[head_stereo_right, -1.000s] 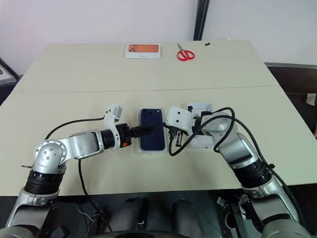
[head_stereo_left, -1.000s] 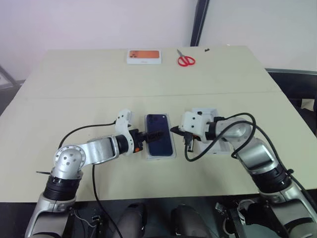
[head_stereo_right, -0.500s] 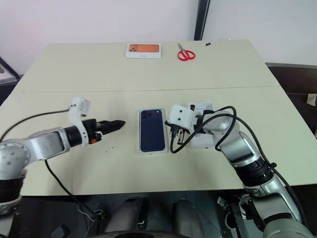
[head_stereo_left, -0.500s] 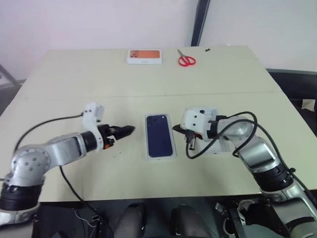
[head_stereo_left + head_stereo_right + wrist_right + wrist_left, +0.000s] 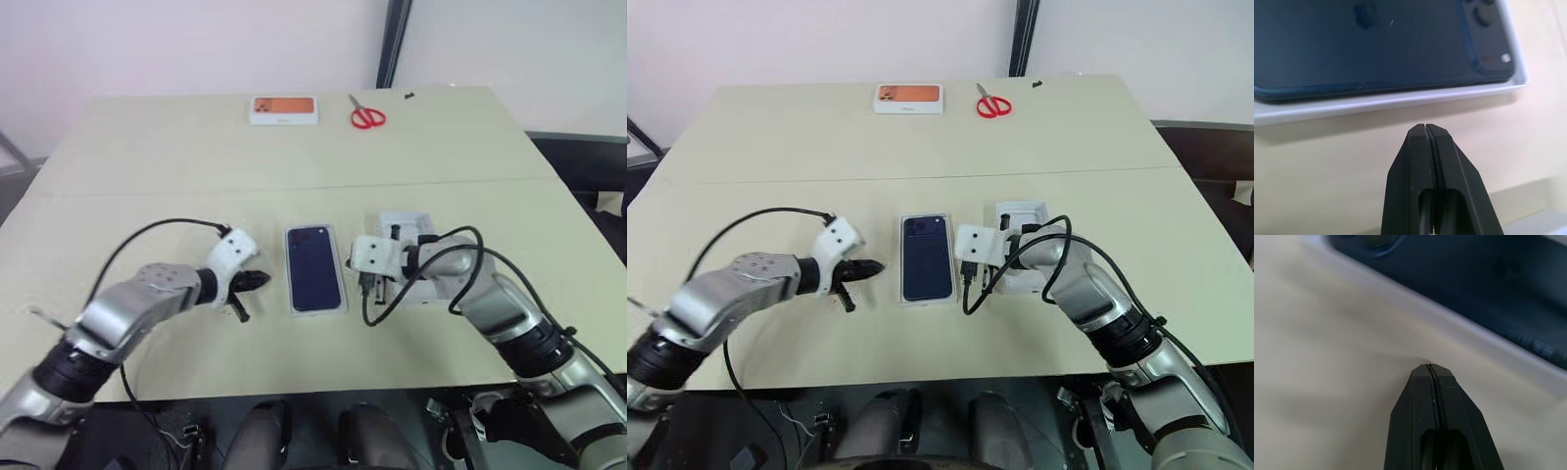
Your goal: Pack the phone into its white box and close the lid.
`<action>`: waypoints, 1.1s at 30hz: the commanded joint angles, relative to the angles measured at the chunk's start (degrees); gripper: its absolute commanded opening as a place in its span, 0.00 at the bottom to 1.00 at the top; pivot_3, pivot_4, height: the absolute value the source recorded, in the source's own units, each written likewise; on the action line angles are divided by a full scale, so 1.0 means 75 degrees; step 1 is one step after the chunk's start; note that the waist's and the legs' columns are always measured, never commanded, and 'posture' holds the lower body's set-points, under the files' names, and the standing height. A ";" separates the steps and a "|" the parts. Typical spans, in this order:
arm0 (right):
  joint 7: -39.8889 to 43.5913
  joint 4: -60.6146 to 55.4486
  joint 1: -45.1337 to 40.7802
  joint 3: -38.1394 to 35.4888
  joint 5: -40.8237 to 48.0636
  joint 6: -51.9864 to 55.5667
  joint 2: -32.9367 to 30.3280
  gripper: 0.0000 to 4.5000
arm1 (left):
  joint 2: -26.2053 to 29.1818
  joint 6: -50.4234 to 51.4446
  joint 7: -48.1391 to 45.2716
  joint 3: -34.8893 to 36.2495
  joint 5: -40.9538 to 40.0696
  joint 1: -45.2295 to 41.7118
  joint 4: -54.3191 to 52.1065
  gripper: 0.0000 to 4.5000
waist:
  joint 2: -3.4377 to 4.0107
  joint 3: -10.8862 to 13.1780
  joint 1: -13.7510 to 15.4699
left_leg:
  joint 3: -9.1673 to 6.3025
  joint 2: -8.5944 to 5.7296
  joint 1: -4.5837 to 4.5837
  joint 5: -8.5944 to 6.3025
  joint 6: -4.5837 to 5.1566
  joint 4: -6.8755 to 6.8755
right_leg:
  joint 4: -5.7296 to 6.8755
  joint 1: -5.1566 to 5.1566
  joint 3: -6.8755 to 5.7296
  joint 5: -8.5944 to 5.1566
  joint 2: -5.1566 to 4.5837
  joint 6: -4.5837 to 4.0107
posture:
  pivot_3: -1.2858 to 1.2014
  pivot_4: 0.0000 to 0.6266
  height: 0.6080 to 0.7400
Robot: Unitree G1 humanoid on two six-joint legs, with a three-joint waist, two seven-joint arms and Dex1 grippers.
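Near the front edge of the bench (image 5: 294,166), about midway along it, the phone (image 5: 314,279) lies back-up inside the white box (image 5: 1400,100), its camera cluster at the corner toward the far edge. The box's white rim shows all around it, so I judge the phone seated and the packing half of the job done.

Just to the right of the box, partly under my right forearm, sits the lid (image 5: 407,221), its plain white inside up as far as I can tell, with a small dark mark showing. It is not yet on the box, so closing is the step in hand.

My left pincer (image 5: 1428,366) is pressed together and holds nothing, its tip low over the bench just left of the box. My right pincer (image 5: 1425,128) is likewise together and empty, pointing at the box's right side.

Next I judge that my right pincer must part, take the lid by an edge, turn it over and lower it squarely onto the box, while my left steadies the box.

Well apart, along the far edge, lie an orange-topped box (image 5: 285,110) and red-handled scissors (image 5: 367,118).
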 commanded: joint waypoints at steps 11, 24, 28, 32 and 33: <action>0.0226 -0.1051 0.0271 -0.0190 -0.0409 0.0253 -0.0290 0.00 | -0.1672 0.0120 -0.0894 -0.0776 0.1479 -0.0610 0.0170 0.00 | 0.0000 0.0000 0.0194 | -0.0006 -0.0005 0.0002 0.0000 0.0030 0.0029 | 0.0009 0.0019 -0.0010 0.0003 -0.0003 0.0006 | 0.52 0.24 1.00; 0.0730 -0.2471 0.1648 -0.1122 -0.0348 0.0953 -0.1648 0.00 | -0.2841 0.0015 -0.1884 -0.1402 0.2212 -0.1152 0.0517 0.00 | 0.0000 0.0000 0.0181 | -0.0008 -0.0010 -0.0003 0.0004 0.0024 0.0032 | 0.0007 0.0023 -0.0015 0.0003 -0.0007 0.0007 | 0.52 0.24 1.00; 0.0772 -0.2645 0.1822 -0.1312 -0.0311 0.1057 -0.1811 0.00 | -0.3008 -0.0119 -0.2187 -0.1546 0.2378 -0.1267 0.0680 0.00 | 0.0000 0.0000 0.0177 | -0.0008 -0.0010 -0.0003 0.0005 0.0023 0.0032 | 0.0007 0.0023 -0.0015 0.0003 -0.0007 0.0007 | 0.52 0.24 1.00; 0.0837 -0.2731 0.1847 -0.1365 -0.0323 0.1104 -0.1907 0.00 | -0.3119 -0.0153 -0.2300 -0.1517 0.2506 -0.1274 0.0768 0.00 | 0.0001 -0.0001 0.0180 | -0.0007 -0.0010 -0.0001 0.0005 0.0023 0.0032 | 0.0009 0.0023 -0.0015 0.0003 -0.0007 0.0007 | 0.52 0.24 1.00; 0.0858 -0.2734 0.1839 -0.1404 -0.0322 0.1105 -0.1949 0.00 | -0.3113 -0.0162 -0.2326 -0.1488 0.2536 -0.1256 0.0772 0.00 | 0.0001 -0.0001 0.0181 | -0.0009 -0.0009 -0.0001 0.0005 0.0023 0.0032 | 0.0009 0.0024 -0.0017 0.0003 -0.0006 0.0007 | 0.52 0.24 1.00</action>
